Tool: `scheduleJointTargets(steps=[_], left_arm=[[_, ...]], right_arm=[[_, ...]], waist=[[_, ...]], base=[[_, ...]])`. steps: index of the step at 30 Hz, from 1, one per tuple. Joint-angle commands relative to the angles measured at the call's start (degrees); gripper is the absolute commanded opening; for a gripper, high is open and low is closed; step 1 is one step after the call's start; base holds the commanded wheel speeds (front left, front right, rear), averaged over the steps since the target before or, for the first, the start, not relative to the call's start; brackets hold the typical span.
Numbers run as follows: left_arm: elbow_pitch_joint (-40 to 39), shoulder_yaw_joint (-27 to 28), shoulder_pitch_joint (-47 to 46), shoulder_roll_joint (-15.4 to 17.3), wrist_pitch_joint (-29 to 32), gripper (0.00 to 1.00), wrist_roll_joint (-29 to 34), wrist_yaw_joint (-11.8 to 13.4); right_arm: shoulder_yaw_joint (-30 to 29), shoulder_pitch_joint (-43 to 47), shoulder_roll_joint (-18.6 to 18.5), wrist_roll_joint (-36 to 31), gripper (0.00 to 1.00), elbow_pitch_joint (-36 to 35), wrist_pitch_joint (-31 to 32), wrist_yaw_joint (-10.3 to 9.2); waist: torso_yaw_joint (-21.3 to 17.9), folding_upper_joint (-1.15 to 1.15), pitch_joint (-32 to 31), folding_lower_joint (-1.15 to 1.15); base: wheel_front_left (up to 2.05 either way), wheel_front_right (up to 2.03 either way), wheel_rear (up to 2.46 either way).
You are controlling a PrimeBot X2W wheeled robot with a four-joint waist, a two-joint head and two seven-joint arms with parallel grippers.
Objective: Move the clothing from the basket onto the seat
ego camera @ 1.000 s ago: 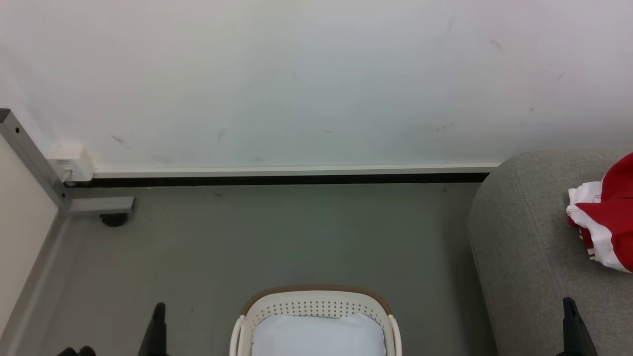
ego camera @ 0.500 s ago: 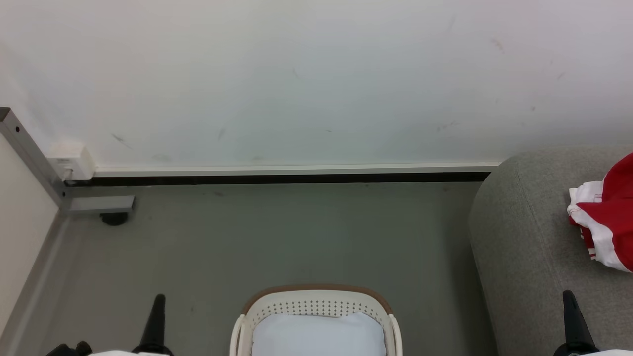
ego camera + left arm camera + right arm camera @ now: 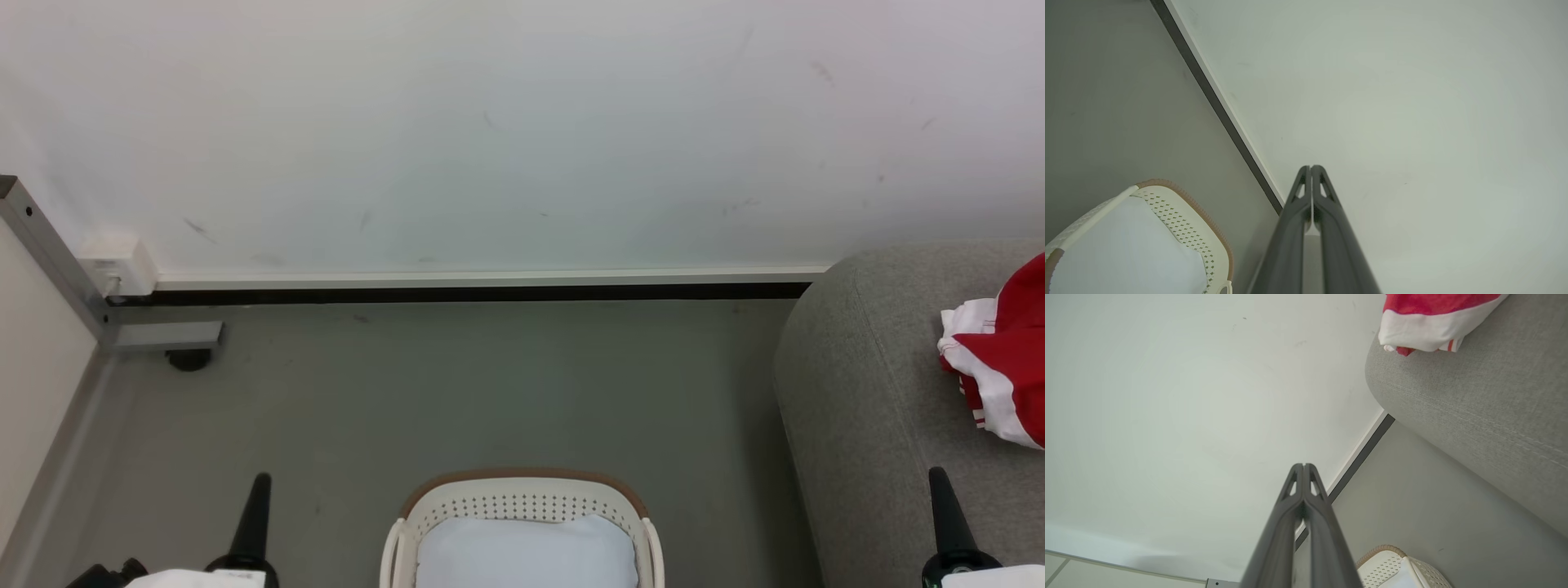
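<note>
Bright red fabric clothing (image 3: 1002, 367) with white trim lies bunched on the large light grey woven upholstered seat (image 3: 865, 408). The head view's right edge cuts it off, so whether it is one garment or two I cannot tell. In the right wrist view the clothing (image 3: 1429, 318) shows a white hem near the rounded corner of the seat (image 3: 1474, 408). The oval cream-white perforated plastic basket (image 3: 522, 494) with a brown rim stands on the grey floor (image 3: 408, 392), left of the seat and apart from it, its pale lining (image 3: 526, 555) showing inside. The head view gives each arm's end as one dark spike: the left pincer (image 3: 257, 506) left of the basket, the right pincer (image 3: 943, 506) against the seat. The wrist views settle their state: left pincer (image 3: 1311, 168) and right pincer (image 3: 1303, 466) are both clenched on nothing, pointing toward the white wall (image 3: 490, 122).
</note>
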Motion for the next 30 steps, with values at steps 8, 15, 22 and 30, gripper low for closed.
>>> scheduleJointTargets(steps=[8, 15, 22, 30], left_arm=[[-0.5, 0.6, -1.5, 0.3, 1.3, 0.00, -5.5, -0.5], [-0.5, 0.8, -2.0, 0.3, 2.2, 0.00, -8.9, -0.6], [-0.5, 1.0, -2.4, 0.3, 3.1, 0.00, -12.1, -0.7], [-0.5, 1.2, -2.8, 0.3, 4.0, 0.00, -15.5, -0.8]], right_arm=[[-0.3, -1.7, -0.6, 5.5, 0.00, -0.7, 1.4, -0.08], [-0.4, -2.3, -0.6, 9.1, 0.00, -0.7, 2.2, -0.08], [-0.5, -2.6, -0.7, 12.5, 0.00, -0.7, 3.2, -0.09], [-0.6, -3.2, -0.7, 16.0, 0.00, -0.7, 4.1, -0.10]], waist=[[0.0, 0.00, 0.1, 0.00], [0.1, 0.00, 0.2, 0.00], [0.1, 0.00, 0.2, 0.00], [0.2, 0.00, 0.3, 0.00]], base=[[0.00, 0.00, 0.00], [0.00, 0.00, 0.00], [0.00, 0.00, 0.00], [0.00, 0.00, 0.00]])
